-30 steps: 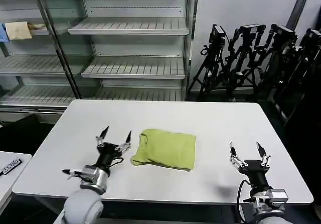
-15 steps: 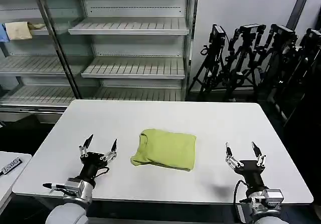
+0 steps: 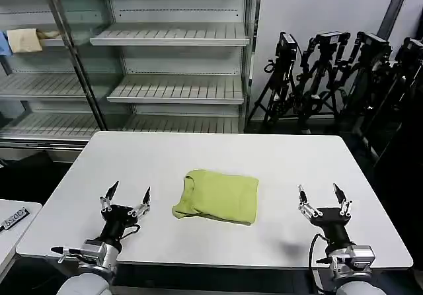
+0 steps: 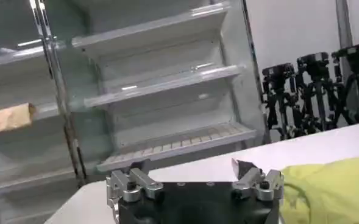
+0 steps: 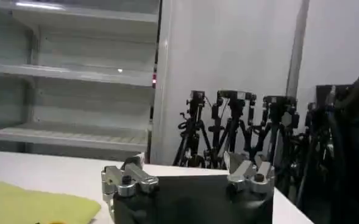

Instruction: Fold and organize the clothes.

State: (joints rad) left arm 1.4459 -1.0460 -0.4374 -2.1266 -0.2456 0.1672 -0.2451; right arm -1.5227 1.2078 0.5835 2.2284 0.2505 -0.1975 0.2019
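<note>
The clothes are one lime yellow-green shirt [image 3: 217, 197], folded into a compact rectangle with its collar end toward the left, lying flat in the middle of the white table [image 3: 218, 153]. My left gripper [image 3: 125, 196] stands open near the front left edge, a short way left of the shirt, holding nothing. Near the front right edge my right gripper [image 3: 323, 198] is open too and empty, farther from the shirt. The left wrist view catches the shirt [image 4: 331, 189] beside the open left gripper [image 4: 191, 167]. A strip of shirt [image 5: 36, 207] lies off to the side of the right gripper [image 5: 184, 163].
Metal shelving [image 3: 172, 63] stands behind the table, with a small beige cloth [image 3: 25, 40] on an upper left shelf. Black tripods [image 3: 337, 77] crowd the back right. A second white surface [image 3: 13, 219] sits at the lower left.
My left gripper has pulled back from the shirt's left edge toward the front left of the table. The right gripper has barely shifted. The shirt has not moved.
</note>
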